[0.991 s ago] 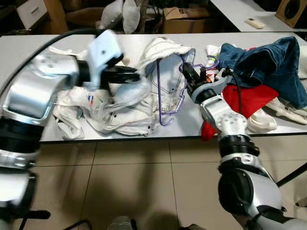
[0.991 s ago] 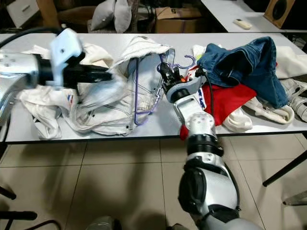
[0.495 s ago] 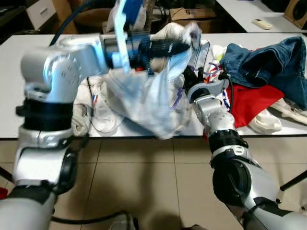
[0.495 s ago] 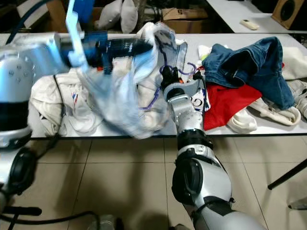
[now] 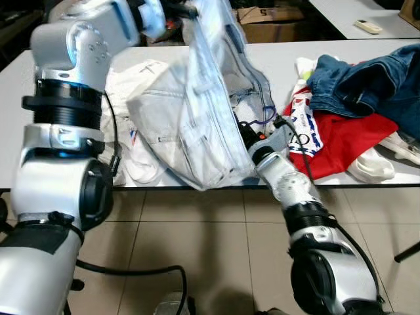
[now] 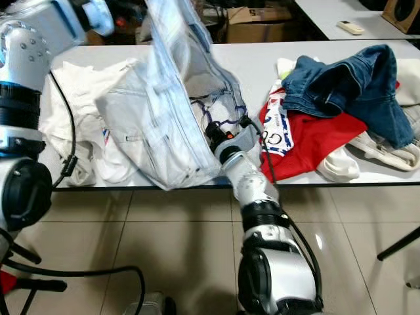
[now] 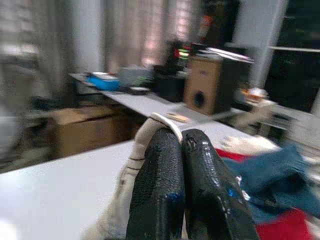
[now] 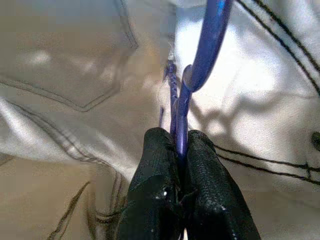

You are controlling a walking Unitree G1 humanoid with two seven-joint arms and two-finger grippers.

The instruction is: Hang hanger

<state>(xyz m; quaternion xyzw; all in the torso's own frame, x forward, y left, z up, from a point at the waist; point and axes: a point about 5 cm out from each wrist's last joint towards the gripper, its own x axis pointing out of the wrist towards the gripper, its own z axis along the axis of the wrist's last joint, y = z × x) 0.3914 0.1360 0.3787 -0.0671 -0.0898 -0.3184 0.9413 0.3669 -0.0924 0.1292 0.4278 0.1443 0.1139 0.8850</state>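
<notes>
Right pincer (image 8: 181, 150) clamps the thin purple hanger (image 8: 200, 65) (stiff, slippery wire); left pincer (image 7: 181, 145) pinches limp pale jeans (image 5: 197, 125) aloft.

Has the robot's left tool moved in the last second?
Yes. The left tool, pinching the pale trousers, has risen from low over the table to higher above it, lifting them.

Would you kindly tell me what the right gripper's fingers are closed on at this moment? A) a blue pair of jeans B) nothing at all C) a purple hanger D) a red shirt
C: in the right wrist view the right gripper has its two black fingers pinched on the thin purple hanger, against the pale garment.
</notes>
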